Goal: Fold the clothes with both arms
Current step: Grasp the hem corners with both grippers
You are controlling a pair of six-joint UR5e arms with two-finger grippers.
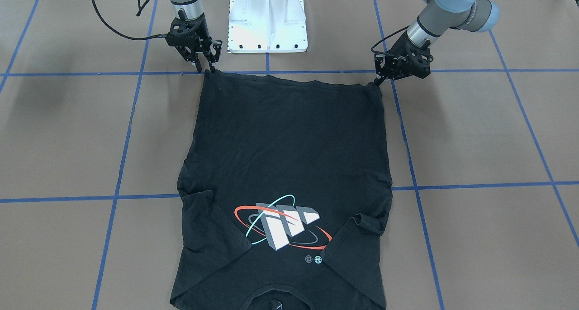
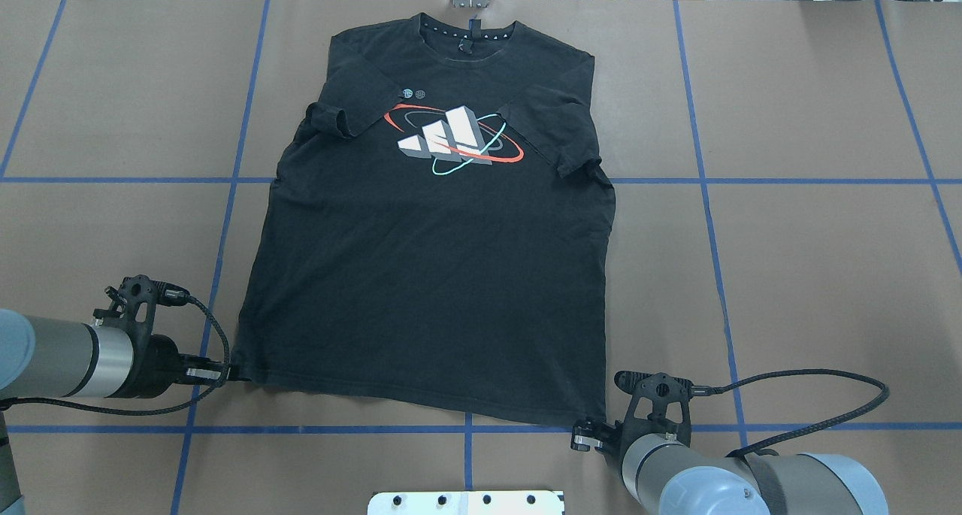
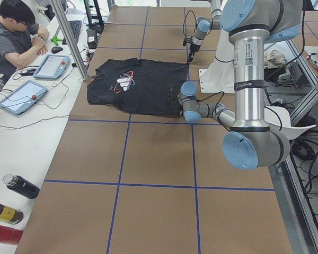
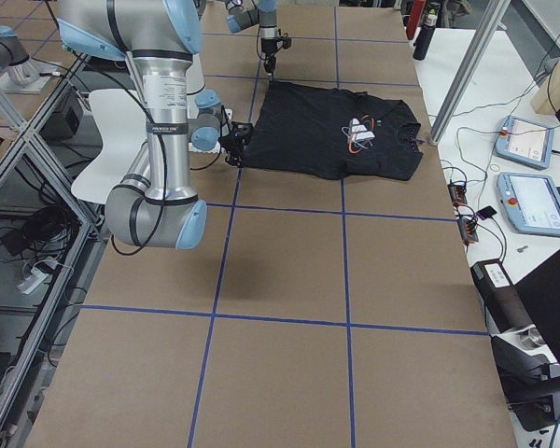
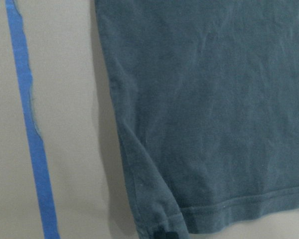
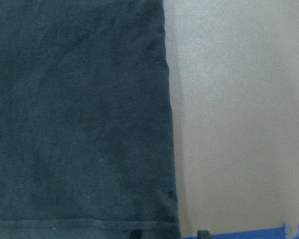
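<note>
Brown paper crossed by blue tape lines (image 2: 789,180) covers the table (image 2: 812,289). The black short-sleeved T-shirt (image 2: 428,274) lies flat, print up, collar at twelve o'clock. My left gripper (image 2: 224,374) looks pinched on the seven o'clock hem corner. My right gripper (image 1: 206,68) stands spread astride the five o'clock corner. I should close it squarely over the hem, then lift both corners level.

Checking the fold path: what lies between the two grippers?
The hem of the T-shirt runs from left gripper to right gripper; the overhead view shows it.
</note>
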